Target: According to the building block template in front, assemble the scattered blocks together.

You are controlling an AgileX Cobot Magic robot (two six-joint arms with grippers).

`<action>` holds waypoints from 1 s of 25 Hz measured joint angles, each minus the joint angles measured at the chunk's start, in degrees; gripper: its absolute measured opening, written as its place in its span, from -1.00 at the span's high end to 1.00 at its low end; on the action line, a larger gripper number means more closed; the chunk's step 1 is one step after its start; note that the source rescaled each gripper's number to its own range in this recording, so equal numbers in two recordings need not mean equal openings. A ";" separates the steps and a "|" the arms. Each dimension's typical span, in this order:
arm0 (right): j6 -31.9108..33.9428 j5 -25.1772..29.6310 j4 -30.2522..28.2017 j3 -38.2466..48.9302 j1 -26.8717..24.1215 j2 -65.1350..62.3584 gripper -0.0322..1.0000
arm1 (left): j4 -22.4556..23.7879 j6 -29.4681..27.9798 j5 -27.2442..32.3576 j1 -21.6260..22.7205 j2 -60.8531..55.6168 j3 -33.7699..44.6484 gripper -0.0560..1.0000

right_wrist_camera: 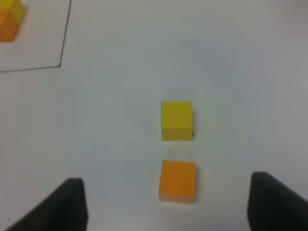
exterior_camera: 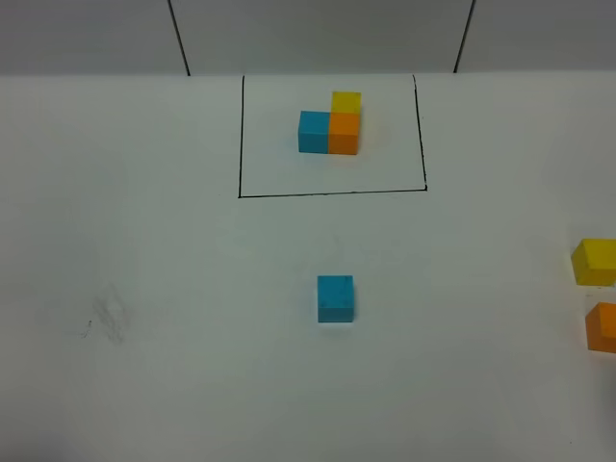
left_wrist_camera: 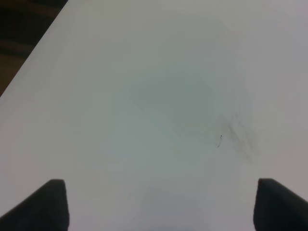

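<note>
**A:** How did the pincers stand?

**B:** The right pincer (right_wrist_camera: pixel 167 191) hung spread wide and empty. The orange block (right_wrist_camera: pixel 178 180) lay under the gap, and the yellow block (right_wrist_camera: pixel 176 120) sat just beyond it, near but not touching. The left pincer (left_wrist_camera: pixel 161 202) was equally wide and held nothing. It hung over bare surface (exterior_camera: pixel 192 289) with only a faint smudge (left_wrist_camera: pixel 236 137) beneath.

**A:** And the other pieces?

**B:** The blue block (exterior_camera: pixel 335 297) sat alone mid-surface, well apart from the other two at the right edge of the high view. The template (exterior_camera: pixel 330 130) stood on the far side inside its black frame (exterior_camera: pixel 332 193), with blue beside orange and yellow behind orange.

**A:** What looked risky?

**B:** Mostly the closeness of the orange and yellow blocks. I judged that a descent landing a little long could nudge the yellow one or catch both. An off-centre close might also twist the orange block so its faces wouldn't meet the blue one flush.

**A:** Anything else?

**B:** Colour order. Orange set on the wrong side of blue would mirror the template. And blue, lying loose, would likely skid if pushed against rather than placed beside.
</note>
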 joint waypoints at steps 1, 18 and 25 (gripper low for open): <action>0.07 -0.87 -0.94 -0.21 0.00 1.95 0.23 | 0.00 0.00 0.00 0.00 0.00 0.00 -0.54; 4.78 -1.75 0.74 -6.48 -5.36 38.52 -0.99 | 0.00 -0.15 -0.02 0.00 0.00 0.00 -0.54; 4.11 -3.87 0.91 -6.53 -5.95 47.16 -1.00 | 0.00 -0.20 -0.07 0.00 0.00 0.00 -0.54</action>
